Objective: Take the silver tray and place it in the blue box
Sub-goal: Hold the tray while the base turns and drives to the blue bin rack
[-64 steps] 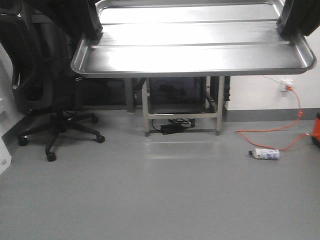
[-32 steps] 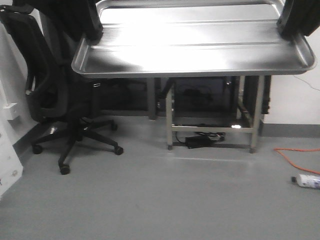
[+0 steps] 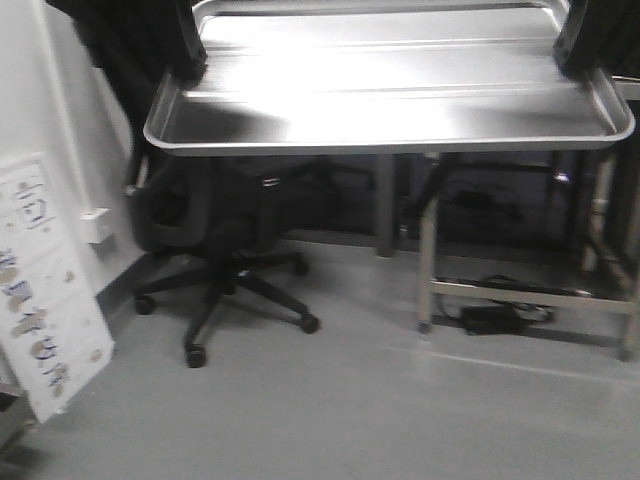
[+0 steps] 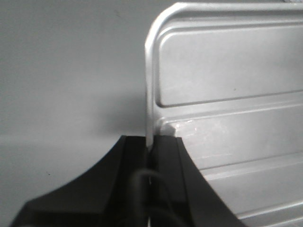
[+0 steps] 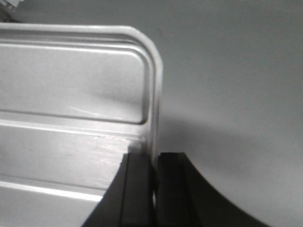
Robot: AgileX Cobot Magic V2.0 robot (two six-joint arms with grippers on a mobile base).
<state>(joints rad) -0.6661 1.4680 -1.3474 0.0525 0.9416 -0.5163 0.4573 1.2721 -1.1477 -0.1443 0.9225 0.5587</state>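
the silver tray (image 3: 390,100) hangs in the air across the top of the front view. it is level, open side up, and well clear of the floor (image 3: 350,400). the left jaws are clenched on its short rim at the upper left of that frame, and the right jaws on the opposite short rim at the upper right. each wrist view shows the rolled rim pinched edge-on between two black pads, one inside the tray and one outside.

the hold makes sense to me. the rim is the only part thin enough to pinch, and a wide, shallow sheet like this would sag or twist from a single end. so the two grips face each other, roughly midway along the short sides, and keep the tray flat between the arms. holding it high also clears the office chair (image 3: 215,240) at centre left and the bench (image 3: 428,270) at lower right. a printed board (image 3: 45,300) leans against the wall at lower left.

the blue box appears in none of the views. i judge this to be the carry: the tray is grabbed and lifted but not yet placed. the polished rim looks slippery, so both grips need to stay matched.
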